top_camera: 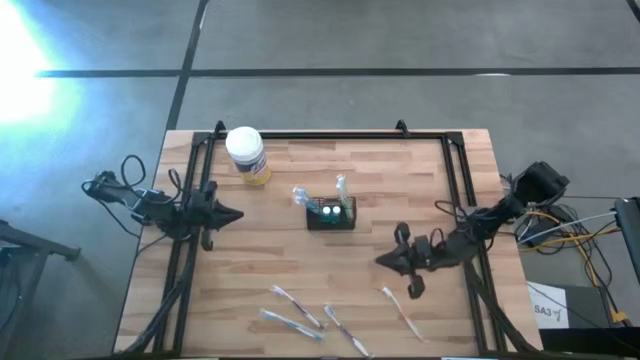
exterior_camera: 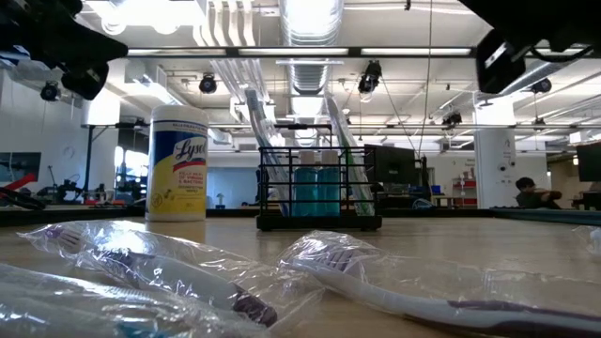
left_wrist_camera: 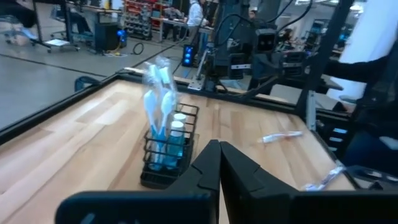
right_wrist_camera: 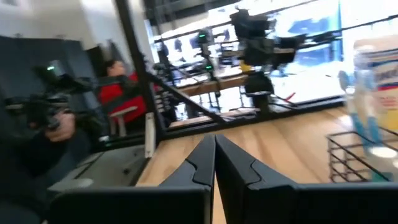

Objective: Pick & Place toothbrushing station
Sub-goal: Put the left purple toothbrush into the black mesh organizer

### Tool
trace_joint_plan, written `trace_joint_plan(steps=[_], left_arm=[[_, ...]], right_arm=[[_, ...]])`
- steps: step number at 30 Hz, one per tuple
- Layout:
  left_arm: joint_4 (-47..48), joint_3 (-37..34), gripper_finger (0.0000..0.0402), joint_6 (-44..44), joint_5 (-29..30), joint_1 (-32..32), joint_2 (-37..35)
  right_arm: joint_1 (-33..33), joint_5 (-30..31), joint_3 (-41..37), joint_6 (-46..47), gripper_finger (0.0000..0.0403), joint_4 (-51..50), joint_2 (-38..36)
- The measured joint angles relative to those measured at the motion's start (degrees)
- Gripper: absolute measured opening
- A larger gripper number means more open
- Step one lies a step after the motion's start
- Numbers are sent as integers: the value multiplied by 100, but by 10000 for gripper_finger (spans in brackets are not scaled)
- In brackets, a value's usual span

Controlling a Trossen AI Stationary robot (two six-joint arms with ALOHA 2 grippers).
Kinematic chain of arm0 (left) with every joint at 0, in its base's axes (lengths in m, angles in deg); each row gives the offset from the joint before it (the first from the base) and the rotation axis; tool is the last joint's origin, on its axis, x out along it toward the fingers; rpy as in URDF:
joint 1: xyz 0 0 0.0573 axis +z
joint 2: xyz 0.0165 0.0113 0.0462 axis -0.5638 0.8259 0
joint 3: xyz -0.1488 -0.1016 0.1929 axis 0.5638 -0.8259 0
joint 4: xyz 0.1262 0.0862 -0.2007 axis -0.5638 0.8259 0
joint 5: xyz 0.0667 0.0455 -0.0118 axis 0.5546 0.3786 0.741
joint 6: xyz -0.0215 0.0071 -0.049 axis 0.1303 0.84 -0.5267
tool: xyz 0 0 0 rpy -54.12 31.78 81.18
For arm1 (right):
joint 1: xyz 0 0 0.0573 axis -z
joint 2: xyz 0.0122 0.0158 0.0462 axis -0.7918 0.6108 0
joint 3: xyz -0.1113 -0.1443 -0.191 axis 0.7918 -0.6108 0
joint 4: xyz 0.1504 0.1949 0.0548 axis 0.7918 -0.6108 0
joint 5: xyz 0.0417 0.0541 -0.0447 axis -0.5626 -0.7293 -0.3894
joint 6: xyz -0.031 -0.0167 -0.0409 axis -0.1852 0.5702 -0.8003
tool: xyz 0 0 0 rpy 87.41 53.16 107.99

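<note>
Left gripper (top_camera: pixel 237 213): closed, fingertips pressed together to a point in the left wrist view (left_wrist_camera: pixel 216 163), nothing between them. Positioned over the left part of the wooden table (top_camera: pixel 300 270), apart from the wire holder (top_camera: pixel 331 214), aimed toward it. No contact with any object.

Right gripper (top_camera: pixel 383 260): closed, fingers meeting edge to edge in the right wrist view (right_wrist_camera: pixel 213 158), empty. Positioned over the right part of the table, nearer the front edge than the holder, clear of it. No contact with any object.

Holder: black wire rack with compartments, standing upright near the table centre, between the two grippers. Seen from table height (exterior_camera: pixel 319 186), loaded with two blue bottles with white caps and several wrapped toothbrushes (exterior_camera: pixel 349 150) leaning upright, their heads well above the rack's rim. Same contents visible in the left wrist view (left_wrist_camera: pixel 166 149).

Wipes canister (top_camera: pixel 246 155): yellow body, white lid, upright near the table's back left, well apart from the holder. Label readable in the low view (exterior_camera: pixel 177 163).

Loose toothbrushes in clear wrapping: four lying flat along the front edge of the table, three grouped left of centre (top_camera: pixel 297 306), one just right of them (top_camera: pixel 399 307), close to the right gripper but not touching it. Three of these large in the low view foreground (exterior_camera: pixel 376 282).

Person in a red top (right_wrist_camera: pixel 121 90) visible beyond the table in the right wrist view.
</note>
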Motion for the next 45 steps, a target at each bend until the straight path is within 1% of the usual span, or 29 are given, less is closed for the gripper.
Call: trace_joint_plan(steps=[3,5,9,14,18,21,23,26,30,35,38,40,42,45], left_arm=[[1,0,4,153,-29,0,0],[49,-3,7,207,-37,0,7],[53,-4,24,259,-40,0,18],[42,-100,35,-67,-76,0,20],[40,-171,31,-111,-77,0,33],[8,-199,23,-159,-77,0,39],[-12,-199,19,-240,-70,0,39],[-8,-199,13,-270,-46,0,39],[-7,-199,8,-393,34,0,39],[2,-199,10,-391,58,0,39],[30,-199,11,-388,65,0,39],[70,-199,10,-390,65,0,39],[103,-201,8,-389,65,0,39],[99,-257,8,-393,68,0,39]], right_arm=[[-326,571,0,-2,8,4,-28],[-449,836,45,0,8,-49,-28],[-485,984,408,21,8,-757,-28],[-399,1137,1199,357,8,-2483,-28],[-160,1151,2063,1146,8,-4350,95],[60,1097,2817,1731,8,-5680,353],[218,937,3299,1904,8,-6305,602],[488,458,4067,1976,8,-6901,1088],[825,70,5119,2037,8,-7646,1727],[1189,-851,6359,2037,9,-8593,2622],[1317,-933,6995,2078,9,-9099,3149],[1383,-1125,7384,2046,9,-9355,3481],[1457,-1567,7729,2032,12,-9466,3829],[1526,-2236,8313,2027,31,-9318,4380]])
